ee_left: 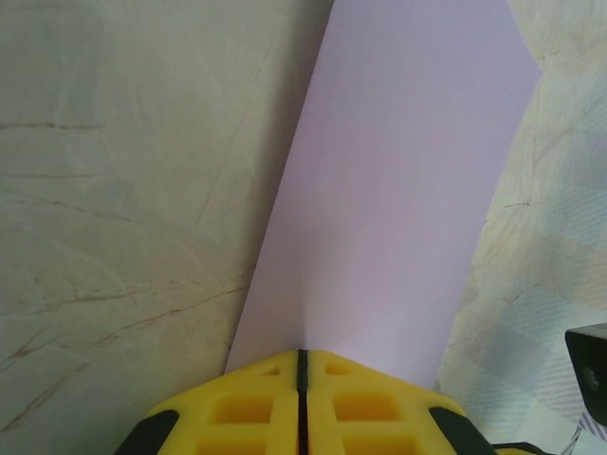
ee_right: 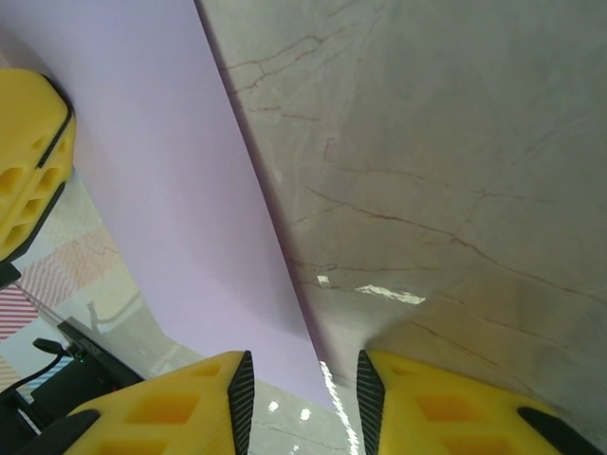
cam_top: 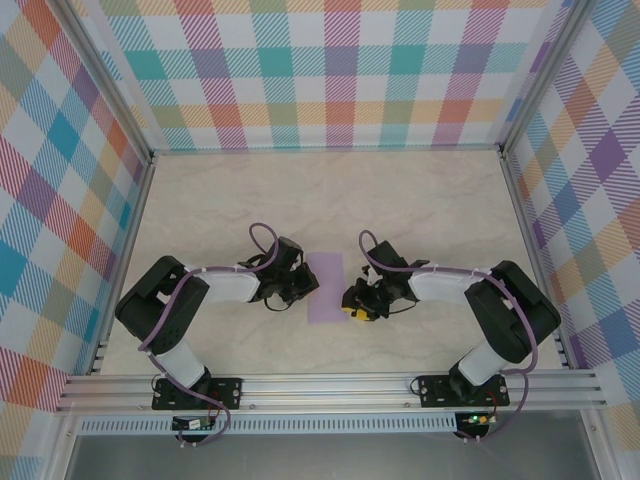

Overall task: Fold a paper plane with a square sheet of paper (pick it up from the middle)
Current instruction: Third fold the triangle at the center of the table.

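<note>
Left gripper (cam_top: 298, 289) (ee_left: 302, 358): jaws together, tips against left edge of the square sheet of paper (cam_top: 326, 286) (ee_left: 398, 190); cannot tell if pinching it. Right gripper (cam_top: 356, 304) (ee_right: 303, 368): jaws apart, sheet's (ee_right: 161, 190) right edge running into gap between them. Sheet folded to narrow lilac rectangle, mid surface (cam_top: 420, 200), between both grippers. Shadow under right edge, edge seemingly raised.
</note>
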Available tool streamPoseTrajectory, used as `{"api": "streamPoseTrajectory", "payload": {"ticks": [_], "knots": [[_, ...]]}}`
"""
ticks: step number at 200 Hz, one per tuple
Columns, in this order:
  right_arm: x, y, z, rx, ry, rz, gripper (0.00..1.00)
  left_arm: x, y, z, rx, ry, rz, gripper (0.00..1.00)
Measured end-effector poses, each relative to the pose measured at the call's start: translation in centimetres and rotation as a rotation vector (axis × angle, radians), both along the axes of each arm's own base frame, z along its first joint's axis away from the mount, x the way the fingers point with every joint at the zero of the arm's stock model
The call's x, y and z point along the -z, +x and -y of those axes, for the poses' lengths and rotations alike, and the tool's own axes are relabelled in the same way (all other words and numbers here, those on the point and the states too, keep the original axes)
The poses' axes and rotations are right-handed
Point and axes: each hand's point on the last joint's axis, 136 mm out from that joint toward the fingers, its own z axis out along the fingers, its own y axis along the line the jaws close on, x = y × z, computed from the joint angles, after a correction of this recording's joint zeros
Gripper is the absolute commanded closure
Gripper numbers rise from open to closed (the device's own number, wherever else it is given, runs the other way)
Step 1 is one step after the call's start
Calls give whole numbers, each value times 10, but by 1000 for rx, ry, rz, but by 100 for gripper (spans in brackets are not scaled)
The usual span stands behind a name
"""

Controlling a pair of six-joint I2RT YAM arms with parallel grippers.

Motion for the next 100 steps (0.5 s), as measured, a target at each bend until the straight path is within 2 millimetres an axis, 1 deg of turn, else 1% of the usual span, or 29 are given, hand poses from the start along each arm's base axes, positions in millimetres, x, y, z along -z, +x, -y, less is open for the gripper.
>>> {"api": "streamPoseTrajectory", "payload": {"ticks": [30, 72, 100], "knots": [[0, -4, -4, -17, 3, 2, 68, 0, 0, 0, -3, -1, -2, 92], [1, -10, -8, -40, 6, 0, 68, 0, 0, 0, -5, -2, -4, 92], [-1, -10, -13, -48, 22, 5, 68, 0, 1, 1, -5, -7, 1, 92]]}}
